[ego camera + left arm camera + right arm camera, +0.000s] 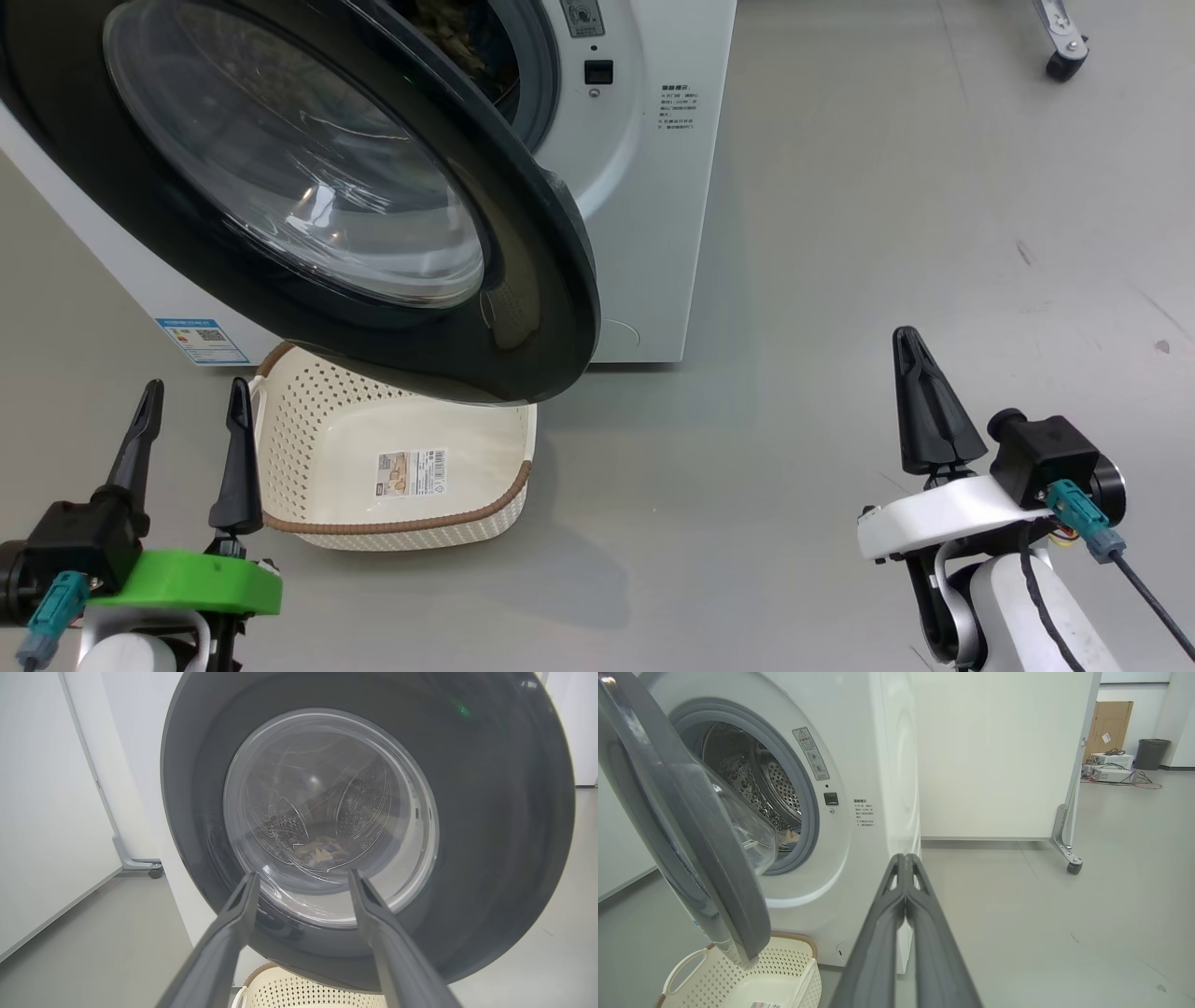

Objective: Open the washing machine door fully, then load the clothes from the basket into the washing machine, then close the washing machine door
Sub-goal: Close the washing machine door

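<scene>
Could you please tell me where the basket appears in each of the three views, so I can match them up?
Head view: the basket sits on the floor at lower left of centre, its far end under the open door.
Left wrist view: basket at the bottom edge, below the door.
Right wrist view: basket in the bottom left corner, under the door.
Shared landmark: the black-rimmed door.
</scene>
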You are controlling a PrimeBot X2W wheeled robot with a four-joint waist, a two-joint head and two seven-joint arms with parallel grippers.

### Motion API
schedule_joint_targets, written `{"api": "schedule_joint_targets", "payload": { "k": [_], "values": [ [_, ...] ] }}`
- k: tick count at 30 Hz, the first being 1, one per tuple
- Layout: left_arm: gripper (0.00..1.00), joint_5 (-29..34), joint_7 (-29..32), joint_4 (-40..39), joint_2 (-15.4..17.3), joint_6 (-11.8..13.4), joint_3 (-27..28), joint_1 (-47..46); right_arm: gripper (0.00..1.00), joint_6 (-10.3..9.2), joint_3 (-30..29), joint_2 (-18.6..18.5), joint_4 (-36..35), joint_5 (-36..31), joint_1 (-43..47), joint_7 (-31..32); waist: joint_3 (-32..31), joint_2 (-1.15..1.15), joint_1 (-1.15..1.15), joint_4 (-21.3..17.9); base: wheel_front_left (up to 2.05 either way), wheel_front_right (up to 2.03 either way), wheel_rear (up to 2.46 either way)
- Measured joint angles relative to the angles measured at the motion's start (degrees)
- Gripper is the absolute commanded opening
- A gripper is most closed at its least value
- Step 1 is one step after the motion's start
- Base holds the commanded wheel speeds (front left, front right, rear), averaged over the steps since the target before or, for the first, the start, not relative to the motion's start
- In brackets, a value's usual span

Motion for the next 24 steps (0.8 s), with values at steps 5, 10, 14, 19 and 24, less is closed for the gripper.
{"api": "schedule_joint_targets", "payload": {
  "k": [5, 10, 14, 19, 24],
  "values": [
    [1.0, 0.0, 0.0, -0.2, -0.1, -0.1, 0.4, 0.0, 0.0, 0.07, -0.1, 0.0, -4.2, 0.0, -0.8, 0.0, 0.2, 0.0, 0.0, 0.2, 0.0, 0.0, 0.0],
    [1.0, 0.5, 0.0, -0.3, -0.5, -0.1, 0.7, 0.0, 0.0, 1.69, 1.4, -0.1, -12.6, -0.2, -5.1, 0.0, 0.7, 0.0, 0.0, 0.5, 0.0, 0.0, 0.0],
    [1.0, 0.5, 0.0, -0.4, -1.2, -0.1, 0.2, -0.4, 0.0, 3.79, 5.3, -0.2, -19.0, -0.9, -8.6, 0.0, 1.0, 0.0, 0.0, 0.9, 0.0, 0.0, 0.0],
    [1.0, 0.5, 0.0, -0.5, -1.6, -0.1, -1.3, -2.0, 0.0, 5.65, 13.7, -0.4, -22.3, -1.8, -11.6, -0.1, 1.4, 0.0, 0.0, 2.1, 0.0, 0.0, 0.0],
    [1.0, 0.5, 0.0, -0.4, -1.8, -0.3, -3.0, -2.6, 0.0, 5.97, 22.1, -0.5, -19.7, -2.1, -11.7, -0.1, 1.5, 0.0, 0.0, 3.9, 0.0, 0.0, 0.0]
  ]
}}
